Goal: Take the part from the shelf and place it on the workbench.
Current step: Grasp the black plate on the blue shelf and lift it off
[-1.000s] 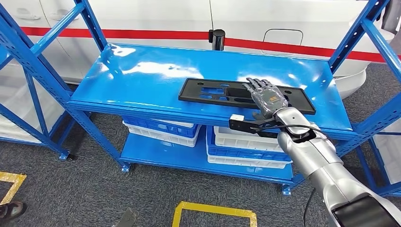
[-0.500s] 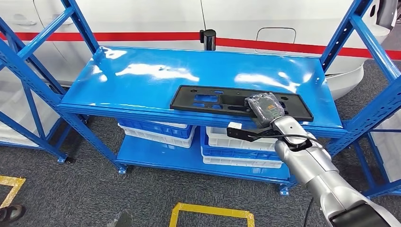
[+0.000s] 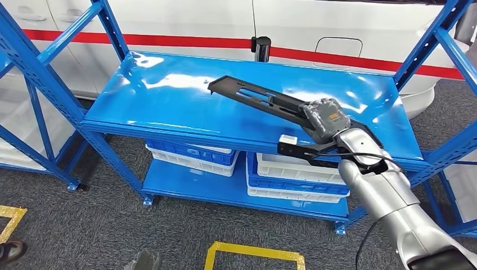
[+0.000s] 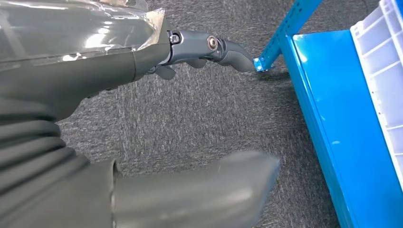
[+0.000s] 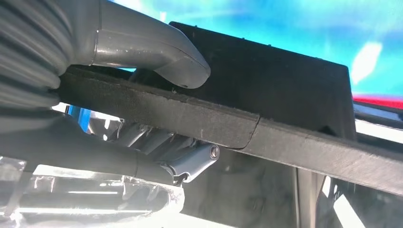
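Grey right hand (image 3: 325, 117): clamped right of the middle of the long black slotted plastic part (image 3: 264, 101); the right wrist view has the thumb (image 5: 157, 50) pressed on one face and darker fingers (image 5: 187, 154) curled under the other; a firm hold, I'd say
Black part: up it comes; a second ago it lay flat on the glossy blue metal shelf (image 3: 169, 95), now its far end is tilted clear into the air; the pick looks done
Left hand (image 4: 142, 118): hanging over grey carpet beside the blue rack, fingers apart, holding nothing
Task ahead: shelf cleared; the carry to the workbench is not yet begun; a long lever on one grip could sag or twist
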Controlling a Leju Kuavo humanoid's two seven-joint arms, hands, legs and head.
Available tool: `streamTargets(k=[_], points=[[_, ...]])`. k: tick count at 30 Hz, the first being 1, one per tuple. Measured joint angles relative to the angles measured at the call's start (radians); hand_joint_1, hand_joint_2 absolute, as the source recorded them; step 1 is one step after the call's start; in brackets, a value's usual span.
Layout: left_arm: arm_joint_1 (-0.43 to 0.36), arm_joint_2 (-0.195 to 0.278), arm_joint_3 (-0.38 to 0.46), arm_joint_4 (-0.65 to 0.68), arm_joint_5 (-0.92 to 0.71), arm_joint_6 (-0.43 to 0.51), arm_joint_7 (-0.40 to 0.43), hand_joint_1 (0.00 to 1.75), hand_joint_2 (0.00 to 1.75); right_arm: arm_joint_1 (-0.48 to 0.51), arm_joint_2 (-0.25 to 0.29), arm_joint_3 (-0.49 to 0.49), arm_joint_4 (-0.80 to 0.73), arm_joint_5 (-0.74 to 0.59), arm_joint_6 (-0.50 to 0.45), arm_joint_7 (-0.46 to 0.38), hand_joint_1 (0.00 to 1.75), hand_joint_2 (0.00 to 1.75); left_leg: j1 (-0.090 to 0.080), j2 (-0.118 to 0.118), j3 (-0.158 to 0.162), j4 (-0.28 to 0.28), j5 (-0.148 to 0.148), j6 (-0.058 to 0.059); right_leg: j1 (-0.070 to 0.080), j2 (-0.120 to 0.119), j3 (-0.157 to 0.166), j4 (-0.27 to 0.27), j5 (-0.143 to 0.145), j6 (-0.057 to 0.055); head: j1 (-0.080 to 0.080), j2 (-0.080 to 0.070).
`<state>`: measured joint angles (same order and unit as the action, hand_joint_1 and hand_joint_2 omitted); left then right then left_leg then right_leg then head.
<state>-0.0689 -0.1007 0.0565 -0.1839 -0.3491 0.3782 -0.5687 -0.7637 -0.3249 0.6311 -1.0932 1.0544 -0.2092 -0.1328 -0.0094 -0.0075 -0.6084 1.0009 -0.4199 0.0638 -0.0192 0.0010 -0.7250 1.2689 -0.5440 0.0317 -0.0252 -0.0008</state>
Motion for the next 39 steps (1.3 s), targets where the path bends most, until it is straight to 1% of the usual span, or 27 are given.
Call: streamTargets(k=[2, 4, 6, 8, 9, 10, 12, 13, 14, 15, 17, 19, 21, 23, 25, 27, 28, 29, 30, 31, 32, 33, 34, 35, 37, 38, 39], points=[[0.0, -0.001, 0.01, 0.0, 0.009, -0.004, 0.012, 0.0, 1.75, -0.005, -0.028, -0.028, -0.074, -0.035, 0.021, -0.01, 1.68, 1.75, -0.003, -0.003, 0.0, 0.007, -0.006, -0.003, 0.001, -0.001, 0.059, -0.129, 0.056, 0.012, 0.0, 0.0], [0.0, -0.002, 0.018, 0.0, 0.014, -0.001, 0.05, 0.0, 1.75, -0.013, -0.055, -0.059, -0.152, -0.067, 0.05, -0.018, 1.68, 1.75, -0.008, -0.003, -0.004, 0.018, -0.015, -0.01, 0.003, -0.001, 0.105, -0.224, 0.091, 0.009, 0.0, 0.0], [0.0, -0.001, 0.023, 0.001, 0.014, 0.005, 0.083, 0.0, 1.75, -0.018, -0.077, -0.085, -0.214, -0.082, 0.071, -0.021, 1.68, 1.75, -0.01, -0.003, -0.008, 0.024, -0.02, -0.014, 0.007, 0.001, 0.114, -0.239, 0.096, -0.003, -0.001, 0.0], [0.0, 0.0, 0.03, 0.001, 0.015, 0.007, 0.103, 0.0, 1.75, -0.02, -0.092, -0.101, -0.255, -0.092, 0.08, -0.029, 1.68, 1.75, -0.008, -0.002, -0.011, 0.033, -0.029, -0.022, 0.002, 0.001, 0.116, -0.242, 0.097, -0.011, -0.001, 0.0], [-0.001, 0.0, 0.034, 0.0, 0.016, 0.007, 0.119, 0.0, 1.75, -0.022, -0.096, -0.108, -0.27, -0.097, 0.082, -0.034, 1.68, 1.75, -0.006, -0.002, -0.02, 0.055, -0.044, -0.029, -0.002, 0.001, 0.118, -0.243, 0.098, -0.016, -0.003, 0.0], [-0.001, 0.0, 0.038, 0.0, 0.015, 0.008, 0.138, 0.0, 1.75, -0.024, -0.096, -0.112, -0.28, -0.102, 0.08, -0.04, 1.68, 1.75, -0.002, -0.001, -0.039, 0.097, -0.069, -0.037, -0.006, 0.001, 0.12, -0.244, 0.098, -0.021, -0.004, 0.0], [0.0, -0.001, 0.041, 0.001, 0.011, 0.008, 0.172, 0.0, 1.75, -0.026, -0.092, -0.118, -0.288, -0.109, 0.07, -0.047, 1.68, 1.75, 0.008, 0.0, -0.102, 0.225, -0.129, -0.052, -0.006, 0.002, 0.12, -0.244, 0.097, -0.027, -0.007, 0.0], [0.0, -0.001, 0.041, 0.001, 0.007, 0.008, 0.182, 0.0, 1.75, -0.024, -0.089, -0.119, -0.288, -0.11, 0.065, -0.049, 1.68, 1.75, 0.013, 0.0, -0.132, 0.28, -0.147, -0.057, -0.006, 0.002, 0.12, -0.244, 0.097, -0.028, -0.007, 0.0], [0.0, -0.001, 0.041, 0.001, 0.004, 0.008, 0.189, 0.0, 1.75, -0.022, -0.087, -0.119, -0.289, -0.11, 0.06, -0.049, 1.68, 1.75, 0.016, 0.0, -0.15, 0.306, -0.147, -0.06, -0.007, 0.002, 0.12, -0.243, 0.096, -0.028, -0.007, 0.0], [0.0, -0.001, 0.041, 0.001, 0.002, 0.008, 0.195, 0.0, 1.75, -0.02, -0.085, -0.119, -0.289, -0.11, 0.056, -0.049, 1.68, 1.75, 0.018, 0.001, -0.149, 0.293, -0.128, -0.06, -0.007, 0.002, 0.121, -0.243, 0.096, -0.028, -0.007, 0.0], [0.0, -0.001, 0.041, 0.001, -0.005, 0.007, 0.205, 0.0, 1.75, -0.017, -0.083, -0.121, -0.289, -0.11, 0.05, -0.05, 1.68, 1.75, 0.02, 0.001, -0.092, 0.164, -0.054, -0.054, -0.007, 0.002, 0.124, -0.243, 0.096, -0.028, -0.008, 0.0], [-0.001, -0.001, 0.041, 0.001, -0.023, 0.002, 0.213, 0.0, 1.75, -0.015, -0.083, -0.127, -0.289, -0.11, 0.041, -0.049, 1.68, 1.75, 0.016, 0.0, -0.036, 0.048, -0.006, -0.045, -0.004, 0.002, 0.124, -0.244, 0.096, -0.024, -0.007, 0.0], [-0.001, -0.002, 0.037, 0.001, -0.044, -0.006, 0.218, 0.0, 1.75, -0.001, -0.086, -0.136, -0.29, -0.11, 0.03, -0.045, 1.68, 1.75, 0.009, -0.001, -0.025, 0.027, -0.002, -0.038, -0.002, 0.002, 0.124, -0.248, 0.098, -0.014, -0.007, 0.0], [-0.001, -0.002, 0.032, 0.001, -0.06, -0.014, 0.22, 0.0, 1.75, 0.028, -0.094, -0.148, -0.29, -0.108, 0.016, -0.041, 1.68, 1.75, 0.009, -0.001, -0.022, 0.015, 0.008, -0.024, -0.002, 0.0, 0.123, -0.249, 0.096, -0.003, -0.006, 0.0], [-0.002, -0.003, 0.029, 0.001, -0.068, -0.02, 0.221, 0.0, 1.75, 0.057, -0.106, -0.162, -0.29, -0.106, 0.003, -0.038, 1.68, 1.75, 0.011, 0.001, -0.02, -0.003, 0.023, -0.004, 0.0, -0.001, 0.102, -0.202, 0.058, -0.006, -0.004, 0.0], [-0.003, -0.004, 0.028, 0.001, -0.07, -0.023, 0.221, 0.0, 1.75, 0.077, -0.116, -0.172, -0.29, -0.104, -0.005, -0.036, 1.68, 1.75, 0.009, 0.003, -0.028, -0.008, 0.033, 0.006, 0.0, -0.001, 0.054, -0.078, -0.012, -0.019, -0.002, 0.0], [-0.003, -0.004, 0.027, 0.001, -0.071, -0.023, 0.222, 0.0, 1.75, 0.086, -0.119, -0.174, -0.29, -0.104, -0.007, -0.036, 1.68, 1.75, 0.008, 0.004, -0.033, -0.008, 0.037, 0.007, 0.0, -0.001, 0.032, -0.015, -0.041, -0.02, -0.001, 0.0], [-0.003, -0.005, 0.027, 0.001, -0.071, -0.023, 0.222, 0.0, 1.75, 0.095, -0.121, -0.176, -0.29, -0.104, -0.008, -0.036, 1.68, 1.75, 0.007, 0.004, -0.039, -0.007, 0.042, 0.008, 0.0, -0.001, 0.023, 0.024, -0.057, -0.017, -0.001, 0.0], [-0.003, -0.005, 0.027, 0.001, -0.071, -0.024, 0.222, 0.0, 1.75, 0.102, -0.122, -0.177, -0.29, -0.104, -0.008, -0.036, 1.68, 1.75, 0.007, 0.005, -0.047, -0.007, 0.048, 0.006, 0.0, -0.001, 0.033, 0.025, -0.056, -0.009, -0.001, 0.0], [-0.003, -0.006, 0.026, 0.001, -0.071, -0.024, 0.222, 0.0, 1.75, 0.107, -0.123, -0.178, -0.29, -0.104, -0.008, -0.036, 1.68, 1.75, 0.007, 0.005, -0.054, -0.005, 0.054, 0.004, -0.001, -0.001, 0.065, -0.017, -0.041, 0.001, -0.001, 0.0], [-0.003, -0.006, 0.026, 0.001, -0.071, -0.024, 0.222, 0.0, 1.75, 0.109, -0.123, -0.18, -0.29, -0.103, -0.008, -0.036, 1.68, 1.75, 0.006, 0.004, -0.061, -0.002, 0.059, 0.001, -0.003, -0.002, 0.115, -0.091, -0.02, 0.011, -0.001, 0.0], [-0.004, -0.006, 0.026, 0.001, -0.072, -0.024, 0.222, 0.0, 1.75, 0.11, -0.123, -0.183, -0.291, -0.102, -0.008, -0.036, 1.68, 1.75, 0.005, 0.004, -0.069, 0.002, 0.064, -0.004, -0.003, -0.001, 0.163, -0.164, -0.003, 0.015, -0.001, 0.0], [-0.004, -0.007, 0.026, 0.001, -0.075, -0.024, 0.223, 0.0, 1.75, 0.113, -0.123, -0.187, -0.292, -0.102, -0.008, -0.036, 1.68, 1.75, 0.003, 0.003, -0.075, 0.007, 0.068, -0.009, -0.002, 0.001, 0.196, -0.216, 0.011, 0.016, -0.002, 0.0], [-0.004, -0.007, 0.026, 0.001, -0.077, -0.024, 0.224, 0.0, 1.75, 0.117, -0.124, -0.191, -0.294, -0.101, -0.008, -0.035, 1.68, 1.75, 0.002, 0.001, -0.08, 0.012, 0.073, -0.014, 0.001, 0.003, 0.212, -0.246, 0.017, 0.014, -0.002, 0.0], [-0.003, -0.007, 0.023, 0.001, -0.08, -0.024, 0.227, 0.0, 1.75, 0.127, -0.126, -0.196, -0.296, -0.098, -0.008, -0.035, 1.68, 1.75, 0.0, -0.003, -0.085, 0.015, 0.085, -0.022, 0.004, 0.007, 0.205, -0.249, 0.025, 0.004, -0.003, 0.0], [-0.003, -0.006, 0.022, 0.001, -0.08, -0.024, 0.228, 0.0, 1.75, 0.131, -0.126, -0.197, -0.297, -0.095, -0.009, -0.035, 1.68, 1.75, 0.002, -0.003, -0.09, 0.017, 0.085, -0.027, -0.001, 0.006, 0.202, -0.25, 0.03, -0.002, -0.001, 0.0], [-0.002, -0.005, 0.021, 0.001, -0.08, -0.024, 0.229, 0.0, 1.75, 0.135, -0.126, -0.198, -0.298, -0.092, -0.009, -0.036, 1.68, 1.75, 0.004, -0.003, -0.095, 0.026, 0.07, -0.033, -0.005, 0.004, 0.198, -0.251, 0.038, -0.011, -0.002, 0.0]])
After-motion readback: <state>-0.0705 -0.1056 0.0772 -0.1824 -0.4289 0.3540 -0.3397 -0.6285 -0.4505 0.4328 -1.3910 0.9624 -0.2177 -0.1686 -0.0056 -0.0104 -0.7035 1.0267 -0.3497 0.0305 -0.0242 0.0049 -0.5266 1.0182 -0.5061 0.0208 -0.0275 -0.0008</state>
